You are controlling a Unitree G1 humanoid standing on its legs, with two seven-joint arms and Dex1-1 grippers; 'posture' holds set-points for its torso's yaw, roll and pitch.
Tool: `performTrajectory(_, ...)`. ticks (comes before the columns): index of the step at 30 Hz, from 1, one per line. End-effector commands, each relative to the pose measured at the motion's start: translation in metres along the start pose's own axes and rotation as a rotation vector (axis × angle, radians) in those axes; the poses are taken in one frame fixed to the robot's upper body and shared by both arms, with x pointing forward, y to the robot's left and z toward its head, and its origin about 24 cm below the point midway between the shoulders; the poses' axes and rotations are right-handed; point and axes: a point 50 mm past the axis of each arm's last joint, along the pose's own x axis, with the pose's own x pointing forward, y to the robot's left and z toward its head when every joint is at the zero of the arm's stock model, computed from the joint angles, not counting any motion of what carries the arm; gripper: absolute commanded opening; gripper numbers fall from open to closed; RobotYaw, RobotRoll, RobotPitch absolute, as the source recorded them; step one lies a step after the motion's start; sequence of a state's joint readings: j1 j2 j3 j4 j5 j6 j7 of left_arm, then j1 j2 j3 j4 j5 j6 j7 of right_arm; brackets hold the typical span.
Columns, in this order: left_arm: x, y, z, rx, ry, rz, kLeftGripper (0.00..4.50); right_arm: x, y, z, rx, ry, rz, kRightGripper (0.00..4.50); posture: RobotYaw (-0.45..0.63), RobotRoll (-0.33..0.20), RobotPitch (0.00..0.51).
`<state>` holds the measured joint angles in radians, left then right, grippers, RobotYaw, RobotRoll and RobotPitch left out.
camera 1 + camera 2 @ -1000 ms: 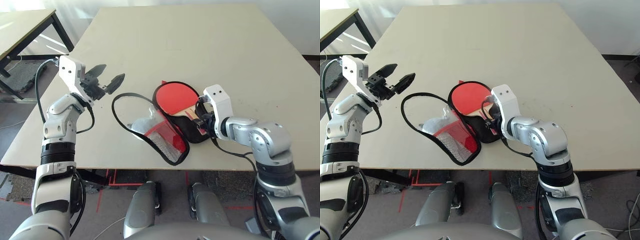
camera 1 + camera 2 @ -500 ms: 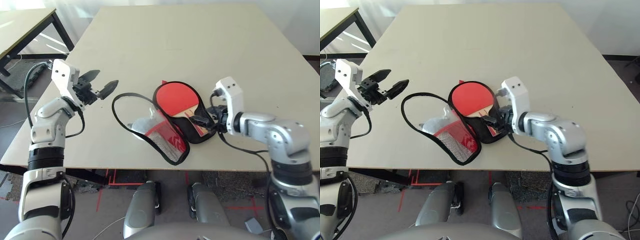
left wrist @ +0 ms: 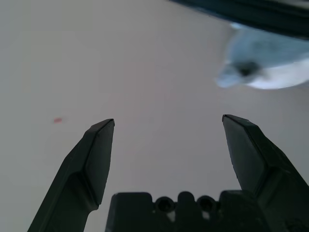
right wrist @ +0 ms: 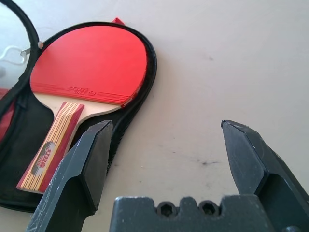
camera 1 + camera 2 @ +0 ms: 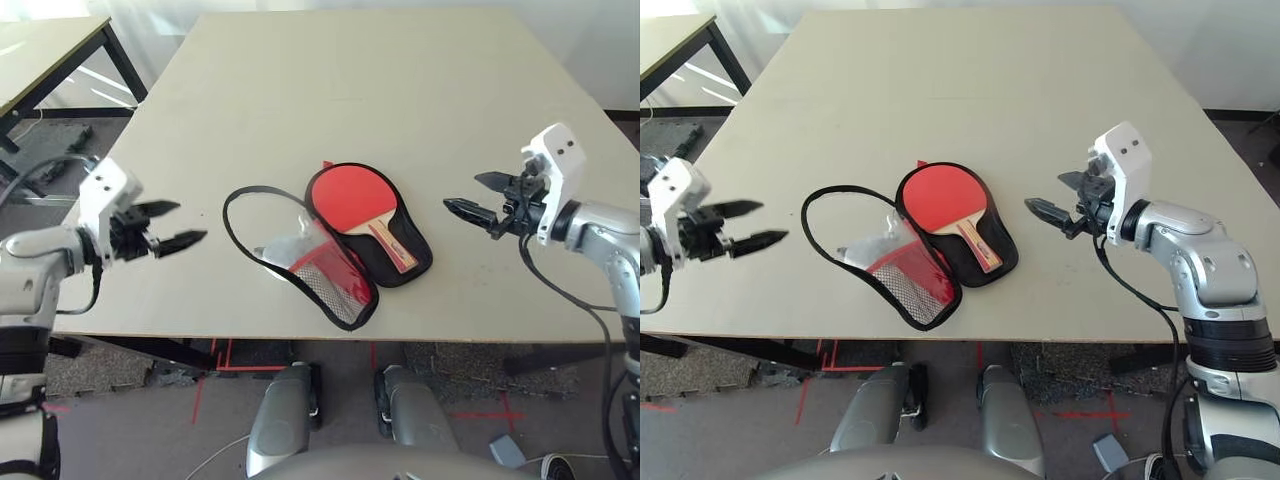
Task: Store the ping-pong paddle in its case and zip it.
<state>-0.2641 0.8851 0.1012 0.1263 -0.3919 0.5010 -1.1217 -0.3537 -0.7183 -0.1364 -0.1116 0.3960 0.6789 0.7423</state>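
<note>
1. The right gripper (image 5: pixel 468 195) hovers over the right of the table (image 5: pixel 400 90), fingers spread wide and holding nothing.
2. The left gripper (image 5: pixel 178 223) hangs at the near left edge, equally wide apart and empty.
3. The pale, matte tabletop carries faint marks; a second table (image 5: pixel 50 50) stands far left.
4. Between the grippers, the ping-pong paddle (image 5: pixel 358 196) lies face up in the black half of the case (image 5: pixel 395 262).
5. The unzipped flap, with mesh and red panel, lies to the left of the paddle.

Left end effector (image 5: pixel 182 224) and right end effector (image 5: pixel 470 195) both gape empty.
</note>
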Motion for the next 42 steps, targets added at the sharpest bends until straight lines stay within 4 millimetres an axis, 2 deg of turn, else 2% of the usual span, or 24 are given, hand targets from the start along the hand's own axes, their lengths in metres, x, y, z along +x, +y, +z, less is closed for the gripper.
performTrajectory(1,0.027,-0.018,0.016,-0.008,-0.051,-0.144,4.5,-0.003,0.001,-0.01,0.007,0.023,-0.002,4.46,0.09,0.0,0.12)
performTrajectory(5,0.049,-0.03,0.04,0.015,-0.139,-0.245,4.5,-0.007,0.005,-0.023,0.072,0.062,0.026,4.46,0.07,0.0,0.12)
performTrajectory(10,0.066,-0.038,0.067,0.049,-0.202,-0.364,4.5,-0.012,0.011,-0.036,0.156,0.101,0.063,4.46,0.06,0.0,0.122)
performTrajectory(16,0.1,-0.044,0.096,0.116,-0.275,-0.411,4.5,-0.009,0.022,-0.046,0.264,0.103,0.115,4.46,0.06,0.0,0.122)
performTrajectory(22,0.137,-0.047,0.107,0.172,-0.299,-0.414,4.5,-0.004,0.032,-0.051,0.321,0.086,0.136,4.46,0.04,0.0,0.122)
performTrajectory(25,0.145,-0.045,0.11,0.192,-0.303,-0.413,4.5,-0.003,0.036,-0.053,0.347,0.079,0.139,4.46,0.03,0.0,0.121)
performTrajectory(29,0.143,-0.039,0.106,0.201,-0.29,-0.404,4.5,0.001,0.043,-0.061,0.42,0.081,0.134,4.46,0.04,0.0,0.121)
performTrajectory(36,0.116,-0.02,0.084,0.173,-0.239,-0.329,4.5,0.006,0.051,-0.067,0.474,0.089,0.161,4.46,0.08,0.0,0.122)
performTrajectory(38,0.107,-0.017,0.077,0.158,-0.228,-0.309,4.5,-0.002,0.047,-0.066,0.477,0.096,0.161,4.46,0.09,0.0,0.125)
performTrajectory(42,0.094,-0.015,0.067,0.13,-0.216,-0.279,4.5,-0.027,0.025,-0.063,0.484,0.086,0.117,4.46,0.09,0.0,0.129)
